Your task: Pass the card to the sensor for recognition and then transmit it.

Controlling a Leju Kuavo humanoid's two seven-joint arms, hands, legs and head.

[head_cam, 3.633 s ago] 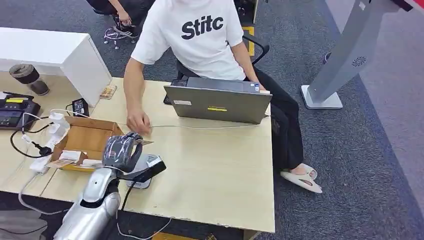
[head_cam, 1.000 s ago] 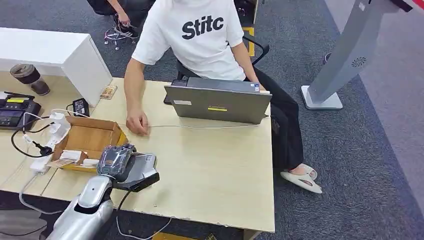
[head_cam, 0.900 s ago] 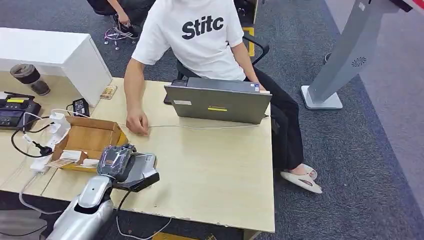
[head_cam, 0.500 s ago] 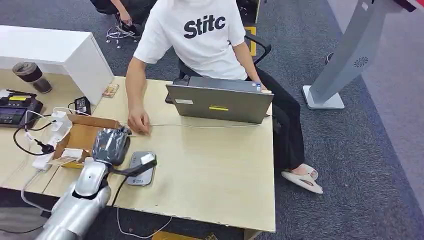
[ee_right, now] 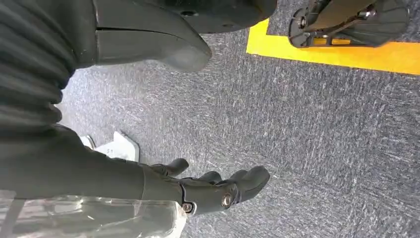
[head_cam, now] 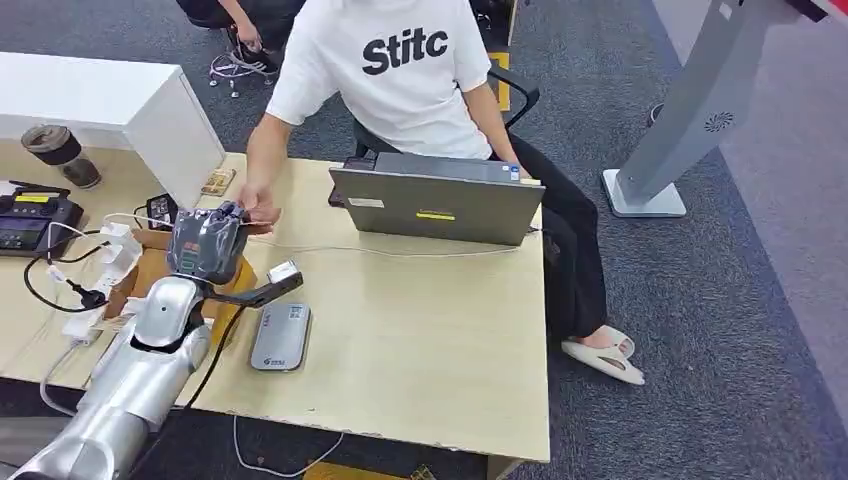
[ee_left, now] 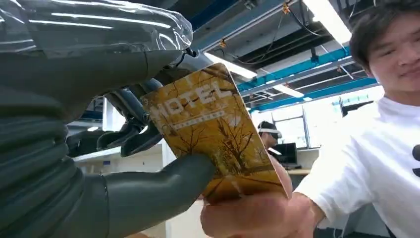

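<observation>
My left hand (head_cam: 205,245) is raised over the table's left side, reaching toward the seated person. In the left wrist view the left hand (ee_left: 124,163) pinches a yellow card (ee_left: 215,134) printed "MOTEL" between its thumb and dark fingers. The person's hand (ee_left: 247,215) grips the card's free end; in the head view that person's hand (head_cam: 258,205) meets my fingertips. The grey card sensor (head_cam: 281,337) lies flat on the table (head_cam: 430,330), nearer me than the hand. My right hand (ee_right: 218,188) hangs over grey carpet, fingers apart, holding nothing.
A laptop (head_cam: 435,207) stands in front of the person, with a white cable (head_cam: 400,253) running along its base. An open cardboard box (head_cam: 150,270) sits under my left forearm. A desk phone (head_cam: 30,222), wires and a cup (head_cam: 55,152) are at far left.
My left hand rose from over the sensor and swung away from me, toward the person, with the card. The person's hand left the cable and took hold of the card's end.
</observation>
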